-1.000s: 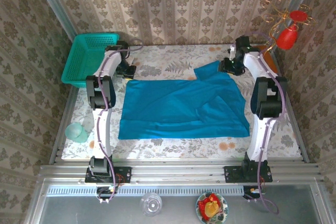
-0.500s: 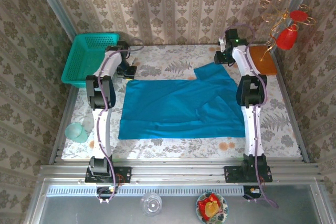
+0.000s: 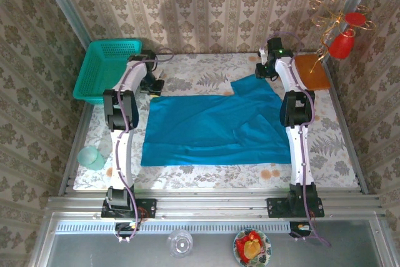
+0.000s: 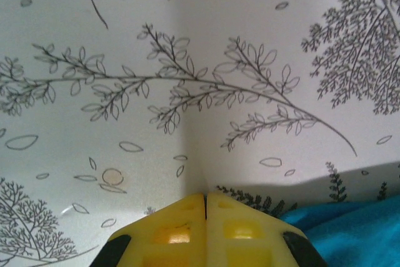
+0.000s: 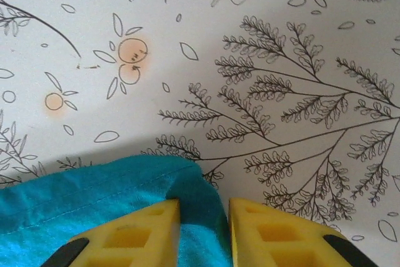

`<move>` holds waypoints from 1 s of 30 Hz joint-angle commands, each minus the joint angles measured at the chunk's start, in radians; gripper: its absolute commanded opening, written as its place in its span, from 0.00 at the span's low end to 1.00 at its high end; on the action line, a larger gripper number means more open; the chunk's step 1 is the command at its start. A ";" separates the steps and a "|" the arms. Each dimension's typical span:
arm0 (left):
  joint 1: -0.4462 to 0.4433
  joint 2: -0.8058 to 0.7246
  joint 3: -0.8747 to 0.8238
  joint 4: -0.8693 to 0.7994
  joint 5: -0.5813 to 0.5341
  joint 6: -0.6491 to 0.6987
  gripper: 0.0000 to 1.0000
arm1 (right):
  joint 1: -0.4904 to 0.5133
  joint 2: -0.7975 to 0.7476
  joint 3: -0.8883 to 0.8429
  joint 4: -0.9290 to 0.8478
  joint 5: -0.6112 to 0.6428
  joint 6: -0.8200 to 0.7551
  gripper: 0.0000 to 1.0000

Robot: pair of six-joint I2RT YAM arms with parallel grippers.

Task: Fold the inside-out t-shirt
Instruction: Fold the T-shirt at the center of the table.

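Note:
The teal-blue t-shirt [image 3: 215, 126] lies spread flat across the middle of the table, one sleeve [image 3: 250, 84] sticking out at its far right. My left gripper [image 3: 152, 85] sits low at the shirt's far-left corner. In the left wrist view its yellow fingers [image 4: 205, 203] are pressed together with nothing between them, and the shirt's edge [image 4: 356, 229] lies just to their right. My right gripper [image 3: 265, 70] is at the sleeve's far tip. In the right wrist view it [image 5: 204, 209] stands open, a fold of the shirt [image 5: 94, 195] lying between its fingers.
A green mesh basket [image 3: 106, 67] stands at the far-left corner. An orange board [image 3: 311, 72] and a red ornament [image 3: 342, 43] are at the far right. A pale green cup [image 3: 92, 157] sits by the left edge. The floral tablecloth [image 3: 206, 70] is bare beyond the shirt.
The right arm has swung inward and its gripper has moved farther back and left onto the sleeve's tip. The left gripper has barely shifted. The shirt lies as before.

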 commanded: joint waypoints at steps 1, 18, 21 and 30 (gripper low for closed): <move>-0.006 -0.046 -0.027 -0.029 -0.022 0.021 0.00 | -0.003 0.025 0.038 0.035 -0.038 0.012 0.22; -0.002 -0.240 -0.162 0.179 -0.030 -0.058 0.00 | -0.017 -0.259 -0.128 0.033 -0.035 0.149 0.00; 0.000 -0.291 -0.221 0.228 -0.029 -0.078 0.00 | -0.030 -0.333 -0.205 0.029 -0.053 0.190 0.00; 0.014 -0.460 -0.459 0.396 -0.025 -0.157 0.00 | -0.041 -0.627 -0.605 0.134 -0.032 0.240 0.00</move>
